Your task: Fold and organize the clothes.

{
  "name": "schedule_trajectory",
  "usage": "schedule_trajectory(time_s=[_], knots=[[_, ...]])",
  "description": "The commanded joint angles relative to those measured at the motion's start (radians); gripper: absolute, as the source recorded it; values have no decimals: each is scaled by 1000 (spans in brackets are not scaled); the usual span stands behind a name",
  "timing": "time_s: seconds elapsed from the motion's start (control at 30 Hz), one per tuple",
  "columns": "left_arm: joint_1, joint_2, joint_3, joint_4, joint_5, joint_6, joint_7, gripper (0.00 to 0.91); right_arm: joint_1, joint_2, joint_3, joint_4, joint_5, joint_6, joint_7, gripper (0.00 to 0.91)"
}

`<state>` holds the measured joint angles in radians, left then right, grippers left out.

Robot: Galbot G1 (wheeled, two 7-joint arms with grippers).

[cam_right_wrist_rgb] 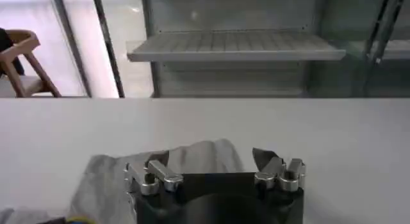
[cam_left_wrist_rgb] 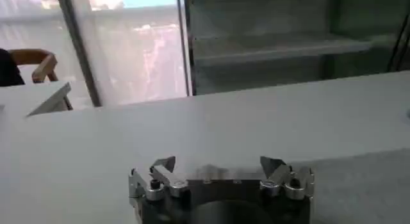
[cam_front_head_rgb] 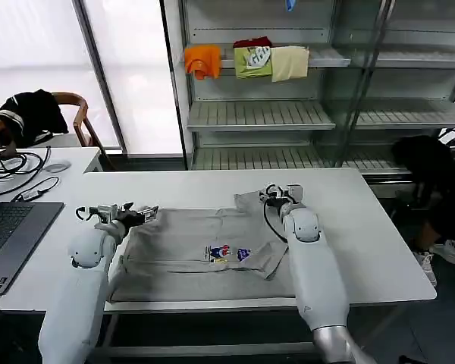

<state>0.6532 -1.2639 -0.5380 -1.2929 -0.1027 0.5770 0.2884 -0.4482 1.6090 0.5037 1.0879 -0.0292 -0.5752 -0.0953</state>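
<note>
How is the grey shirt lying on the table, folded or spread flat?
Partly folded: the grey shirt has a fold running crosswise just below the print; the rest lies flat.

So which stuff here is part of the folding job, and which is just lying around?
Job: grey shirt; left gripper and right gripper, both open at its far corners.
Lying about: laptop, cables, shelf garments, black garment on chair.

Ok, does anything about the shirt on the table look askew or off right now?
The grey shirt isn't flat: its right sleeve pokes up toward the right claw, and a fold bunches diagonally beside the print. The left claw sits at the shirt's left corner, open. Nothing looks damaged.
</note>
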Motion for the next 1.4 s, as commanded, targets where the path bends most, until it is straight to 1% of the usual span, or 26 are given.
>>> schedule_trajectory(time_s=[0.03,0.07,0.1,0.13,0.17,0.2,0.23,0.27,0.3,0.33,0.43,0.63,0.7,0.8,0.83,0.87,0.93,0.97,1.03,1.1,1.17,1.23,1.3,1.33,1.4], knots=[[-42,-2,13,101,32,1,14,796,47,40,-3,-94,-14,-3,-2,907],[-42,-3,12,104,34,1,15,675,46,42,-7,-100,-28,-3,-4,907],[-41,-5,11,106,34,1,15,584,44,45,-6,-103,-41,-3,-5,877],[-39,-5,11,109,35,1,15,464,42,47,-4,-105,-50,-3,-8,766],[-37,-6,10,110,36,1,19,413,39,49,-3,-111,-62,-4,-13,615],[-35,-6,9,111,35,1,24,242,37,49,-6,-112,-66,-4,-18,464],[-32,-7,9,110,35,1,24,212,34,49,-9,-112,-69,-4,-21,363],[-30,-7,9,108,34,1,26,121,28,49,-12,-108,-71,-3,-29,242],[-28,-8,6,107,30,2,28,71,26,49,-13,-106,-71,-3,-32,10],[-28,-9,5,106,30,2,31,10,21,49,-13,-99,-71,-3,-39,0],[-21,-11,6,100,31,2,44,0,14,49,-12,-82,-68,-3,-36,0],[-9,-18,-1,80,1,2,50,10,1,49,-16,-43,-54,-2,-28,0],[-9,-18,-1,70,-11,2,48,10,-2,49,-19,-28,-36,7,-18,0],[-7,-19,-1,55,-21,0,48,10,-13,49,-24,9,30,26,11,0],[-6,-19,-2,51,-27,-1,47,0,-19,49,-25,27,50,39,20,0],[-6,-23,-4,42,-35,-4,39,0,-26,49,-25,36,75,69,27,0],[-3,-27,-8,32,-74,-52,18,0,-42,49,-34,79,93,132,41,0],[0,-27,-8,22,-106,-75,6,0,-55,48,-41,109,107,157,38,0],[8,-26,-14,-8,-155,-99,-18,0,-79,39,-51,169,137,168,41,0],[22,-19,-18,-62,-201,-115,-36,0,-94,26,-58,212,150,166,46,0],[34,-13,-21,-82,-228,-116,-45,0,-134,7,-72,264,163,145,48,0],[58,-4,-26,-139,-244,-109,-46,0,-175,-9,-84,328,176,123,51,0],[83,2,-31,-176,-255,-102,-43,0,-234,-27,-99,401,189,94,50,0],[96,7,-34,-195,-262,-99,-41,0,-266,-39,-105,467,197,70,53,0],[125,15,-41,-227,-276,-90,-35,0,-315,-49,-105,531,215,39,54,0]])
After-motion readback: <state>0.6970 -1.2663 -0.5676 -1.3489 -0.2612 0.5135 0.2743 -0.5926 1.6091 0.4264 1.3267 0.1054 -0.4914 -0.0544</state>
